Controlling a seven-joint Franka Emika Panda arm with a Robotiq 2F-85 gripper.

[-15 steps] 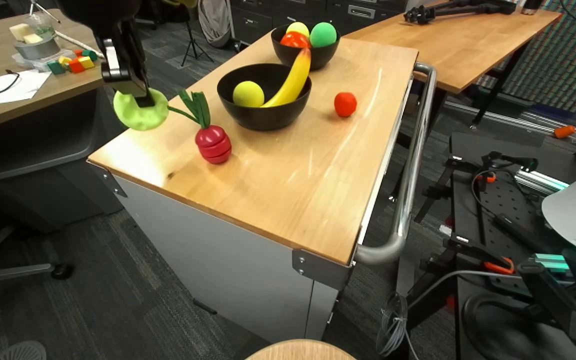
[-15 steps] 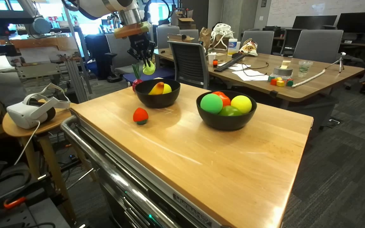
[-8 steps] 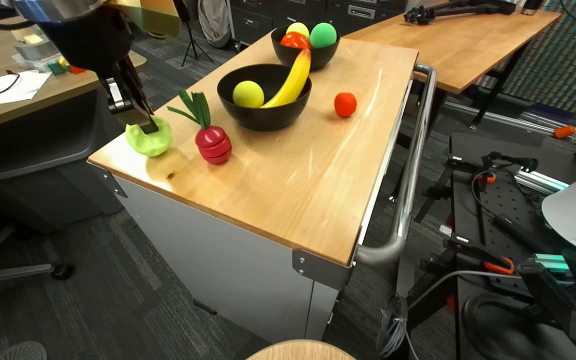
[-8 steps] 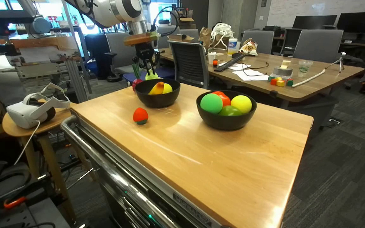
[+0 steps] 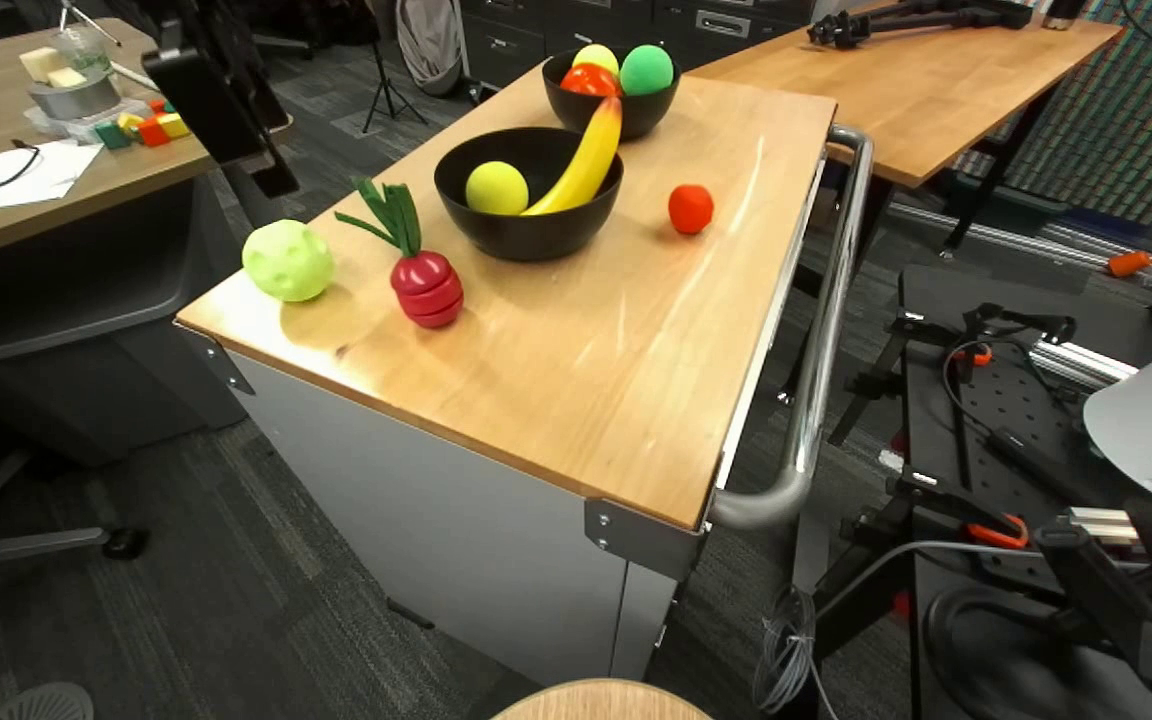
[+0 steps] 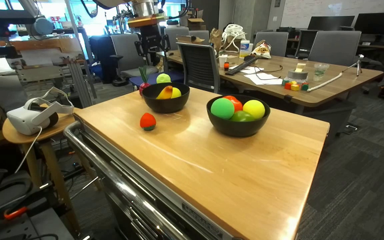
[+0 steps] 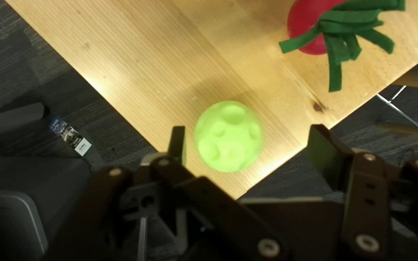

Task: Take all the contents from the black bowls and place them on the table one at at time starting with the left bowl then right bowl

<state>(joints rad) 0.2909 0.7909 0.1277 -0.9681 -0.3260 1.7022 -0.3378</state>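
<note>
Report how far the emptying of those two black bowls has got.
Looks partly done: the dimpled ball, radish and small red piece rest on the table, presumably unloaded.
In hand: nothing; the gripper stands open above the dimpled ball.
Left: banana and yellow ball in one black bowl; green ball, second yellow ball, glossy red item and dark green item in the other bowl.

Both exterior views overlook the table from different ends.
</note>
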